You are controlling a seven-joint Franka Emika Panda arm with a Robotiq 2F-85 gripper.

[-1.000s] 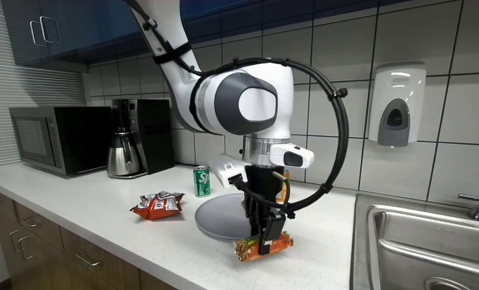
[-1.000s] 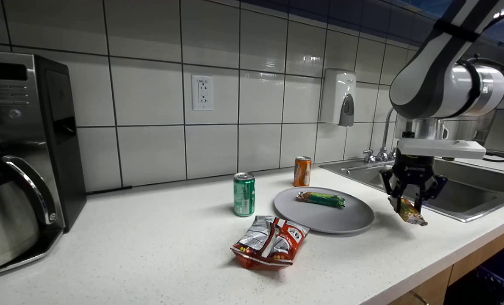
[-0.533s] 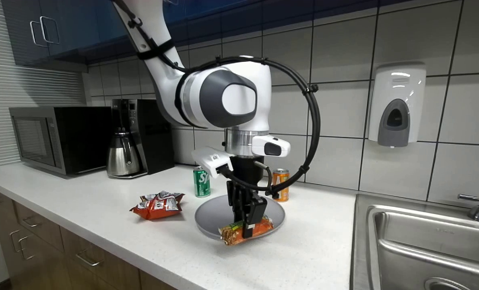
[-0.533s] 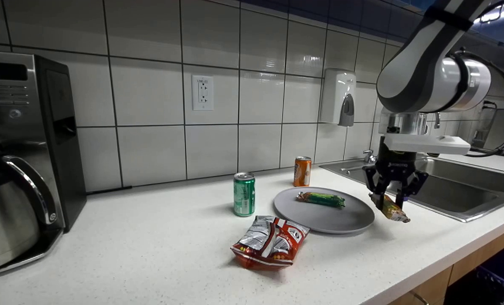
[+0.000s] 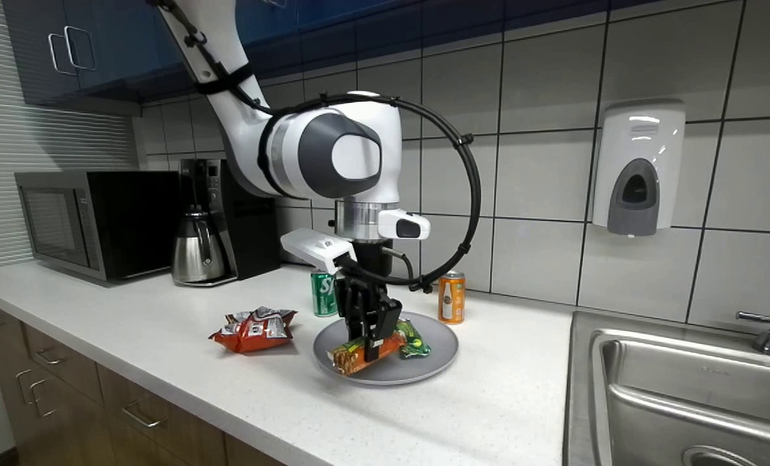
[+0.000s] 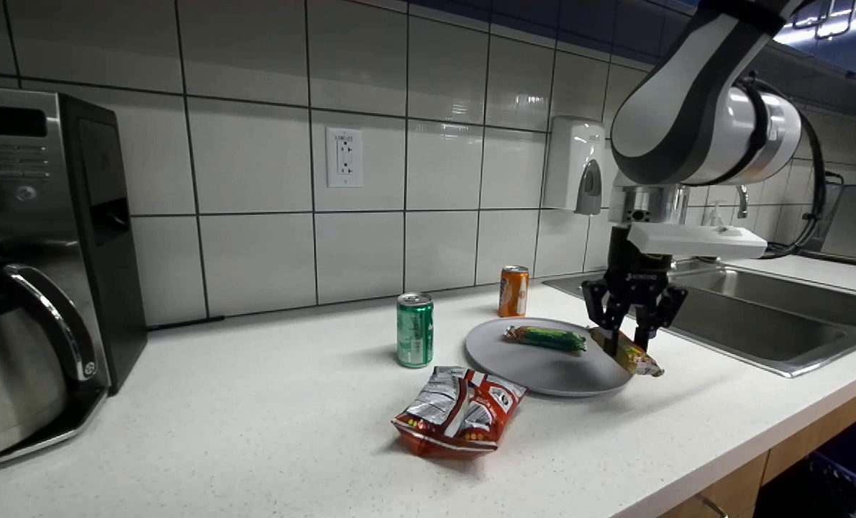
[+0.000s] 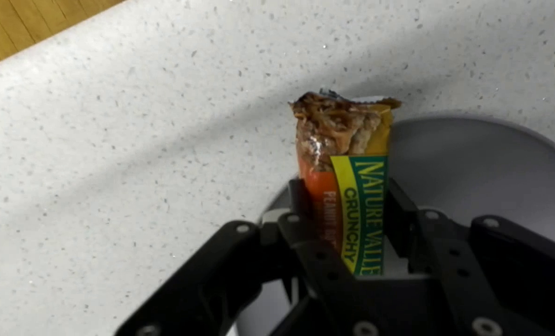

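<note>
My gripper [image 5: 364, 347] is shut on an orange, yellow and green granola bar [image 5: 346, 360]. In the wrist view the bar [image 7: 352, 196] reads "Nature Valley Crunchy", and the two fingers [image 7: 346, 200] press its sides. The gripper [image 6: 626, 347] holds the bar [image 6: 640, 362] slightly tilted above the near edge of a round grey plate [image 6: 496, 363]; the plate [image 7: 482, 163] lies below it in the wrist view. A green-wrapped bar [image 6: 547, 338] lies on the plate; in an exterior view this green bar [image 5: 414, 343] is partly hidden behind the held bar.
A green can [image 6: 415, 331] and an orange can [image 6: 513, 291] stand behind the plate. A red chip bag [image 6: 464, 414] lies beside it. A sink [image 5: 582, 388] is set in the counter. A coffee maker [image 5: 252, 220] and a microwave [image 5: 100, 220] stand at the far end.
The gripper has carried the granola bar from beside the plate to above its near edge, toward the chip bag side. The plate, cans, chip bag and green bar have not moved.
</note>
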